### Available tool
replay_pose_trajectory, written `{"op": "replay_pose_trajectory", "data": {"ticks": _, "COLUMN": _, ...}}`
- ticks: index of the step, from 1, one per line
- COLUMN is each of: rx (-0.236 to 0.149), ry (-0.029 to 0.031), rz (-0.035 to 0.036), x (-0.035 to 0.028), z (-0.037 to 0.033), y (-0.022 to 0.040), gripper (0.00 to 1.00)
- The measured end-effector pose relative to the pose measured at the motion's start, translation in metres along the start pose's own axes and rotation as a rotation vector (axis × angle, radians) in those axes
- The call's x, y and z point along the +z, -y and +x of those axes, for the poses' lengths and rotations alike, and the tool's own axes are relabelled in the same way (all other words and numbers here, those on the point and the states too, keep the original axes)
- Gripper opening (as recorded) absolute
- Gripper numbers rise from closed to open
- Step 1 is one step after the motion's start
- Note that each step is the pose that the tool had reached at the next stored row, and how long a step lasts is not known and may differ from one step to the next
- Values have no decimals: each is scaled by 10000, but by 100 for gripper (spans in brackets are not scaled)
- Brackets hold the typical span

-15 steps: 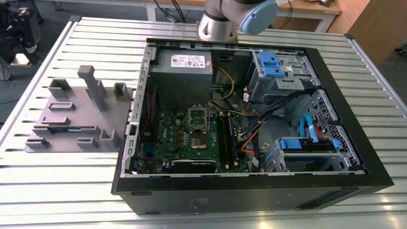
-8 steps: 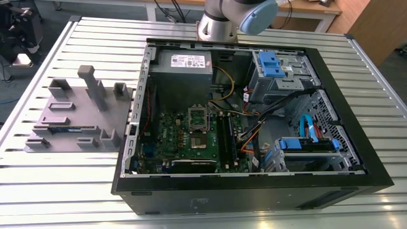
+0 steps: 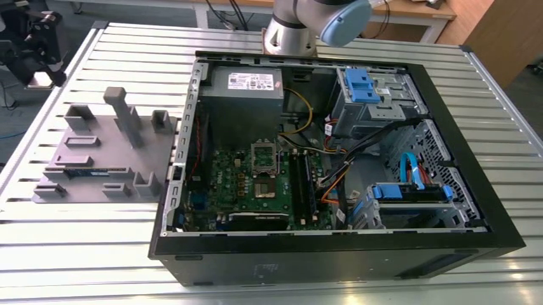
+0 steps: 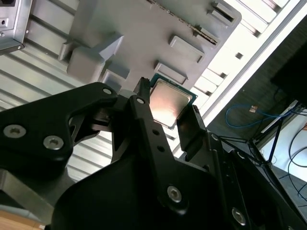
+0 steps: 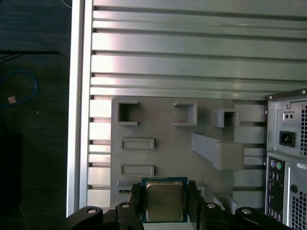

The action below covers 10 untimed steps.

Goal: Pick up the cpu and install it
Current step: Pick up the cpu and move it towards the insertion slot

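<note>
The cpu (image 5: 164,201) (image 4: 169,99) is a small square chip with a silver top and a thin dark-green rim. It sits between my gripper's (image 5: 164,207) (image 4: 165,115) two black fingers (image 5: 135,203), which close on its opposite edges. In both wrist views the chip hangs over the grey tray (image 5: 163,120) (image 4: 144,28), near one of the tray's edges. In the exterior view the grey tray (image 3: 102,159) lies at the left of the open computer case (image 3: 475,210). The motherboard's socket (image 3: 264,166) sits in the left half of the case.
Raised blocks and posts (image 3: 123,114) stand on the tray, and a dark memory stick (image 3: 85,171) lies in one slot. The slatted metal table (image 3: 102,254) carries everything. The arm's base (image 3: 297,28) stands behind the case. The case's rear panel (image 5: 288,163) is close beside the tray.
</note>
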<state>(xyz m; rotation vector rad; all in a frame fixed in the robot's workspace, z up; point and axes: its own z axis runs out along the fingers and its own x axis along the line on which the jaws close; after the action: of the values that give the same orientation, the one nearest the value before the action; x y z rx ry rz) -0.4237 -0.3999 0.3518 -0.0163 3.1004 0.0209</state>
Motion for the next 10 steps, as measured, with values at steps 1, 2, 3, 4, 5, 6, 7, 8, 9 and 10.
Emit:
{"op": "replay_pose_trajectory", "data": {"ticks": 1, "rx": 0, "ry": 1, "rz": 0, "x": 1, "z": -19, "y": 0, "gripper": 47}}
{"op": "replay_pose_trajectory", "data": {"ticks": 2, "rx": 0, "ry": 1, "rz": 0, "x": 2, "z": -41, "y": 0, "gripper": 47}}
{"op": "replay_pose_trajectory", "data": {"ticks": 3, "rx": 0, "ry": 1, "rz": -1, "x": 3, "z": -61, "y": 1, "gripper": 47}}
{"op": "replay_pose_trajectory", "data": {"ticks": 4, "rx": 0, "ry": 1, "rz": 0, "x": 4, "z": -82, "y": 1, "gripper": 47}}
{"op": "replay_pose_trajectory", "data": {"ticks": 5, "rx": -1, "ry": 1, "rz": 0, "x": 5, "z": -102, "y": 1, "gripper": 47}}
{"op": "replay_pose_trajectory", "data": {"ticks": 6, "rx": -1, "ry": 1, "rz": 0, "x": 5, "z": -121, "y": 1, "gripper": 47}}
{"op": "replay_pose_trajectory", "data": {"ticks": 7, "rx": -1, "ry": 1, "rz": 0, "x": 6, "z": -137, "y": 2, "gripper": 47}}
{"op": "replay_pose_trajectory", "data": {"ticks": 8, "rx": -1, "ry": 2, "rz": -1, "x": 6, "z": -144, "y": 1, "gripper": 47}}
{"op": "replay_pose_trajectory", "data": {"ticks": 9, "rx": 0, "ry": 1, "rz": 0, "x": 6, "z": -144, "y": 1, "gripper": 47}}
{"op": "replay_pose_trajectory", "data": {"ticks": 10, "rx": 1, "ry": 1, "rz": 0, "x": 6, "z": -144, "y": 1, "gripper": 47}}
